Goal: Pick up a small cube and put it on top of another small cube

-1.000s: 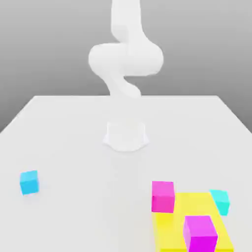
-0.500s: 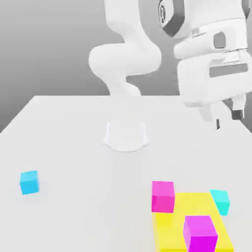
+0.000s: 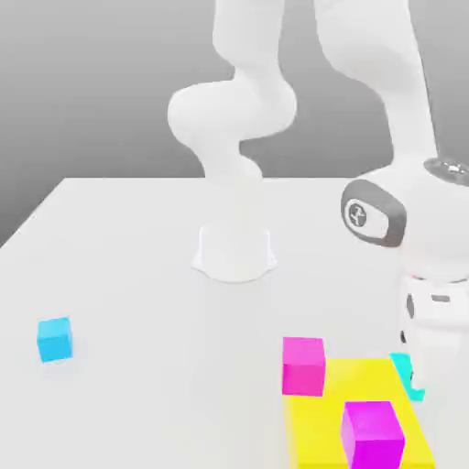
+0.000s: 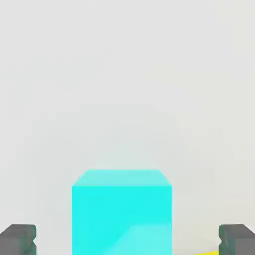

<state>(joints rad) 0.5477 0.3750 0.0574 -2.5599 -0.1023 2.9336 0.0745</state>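
Spread wide, my pincer (image 4: pixel 127 240) has one dark fingertip (image 4: pixel 19 238) on each side of a small cyan cube (image 4: pixel 122 211), with clear gaps on both sides, so I am gripping nothing. In the exterior view that cube (image 3: pixel 401 368) peeks out beside my lowered wrist, at the edge of the yellow pad (image 3: pixel 348 403) on the white table (image 3: pixel 137 275). One magenta cube (image 3: pixel 303 365) stands at the pad's corner, another magenta cube (image 3: pixel 373 435) on the pad, and the second small cyan cube (image 3: pixel 55 339) lies well apart toward the exterior view's left.
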